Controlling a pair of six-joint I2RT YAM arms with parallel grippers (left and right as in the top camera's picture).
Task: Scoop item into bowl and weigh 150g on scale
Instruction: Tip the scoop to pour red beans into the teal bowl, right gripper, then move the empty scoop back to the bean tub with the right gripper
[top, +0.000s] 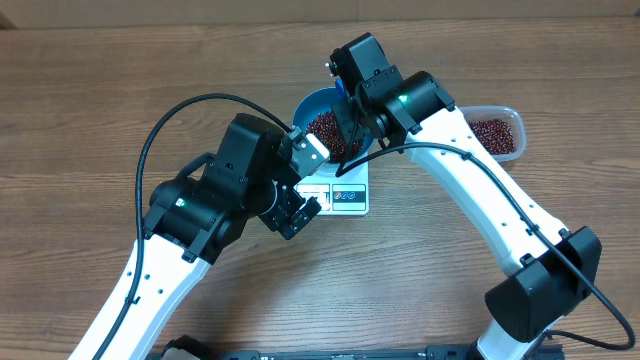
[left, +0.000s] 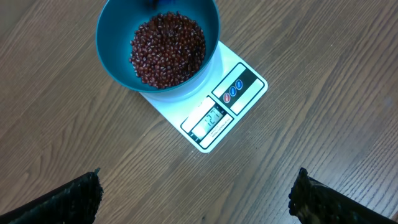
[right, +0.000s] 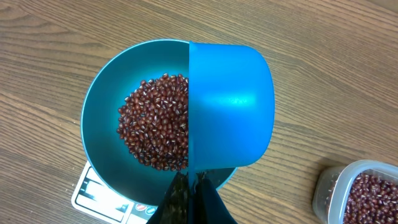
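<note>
Wood-grain table (top: 100, 80) bears the scale (left: 214, 115); left tool (left: 196, 196) released, right tool (right: 188, 200) clenched on a blue scoop (right: 230, 106).

Left gripper (top: 300, 212) agape — right gripper (right: 189, 198) clamped.

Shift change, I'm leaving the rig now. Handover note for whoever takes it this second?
Grippers: left gripper open, empty, over the table in front of the scale. The right gripper is shut on the handle of the blue scoop, held over the bowl.
Things: bowl on the scale, beans heaped in it; more in the clear tub.
Done: beans in bowl.
Left: read the display, not legible here; adjust to 150 g.
</note>
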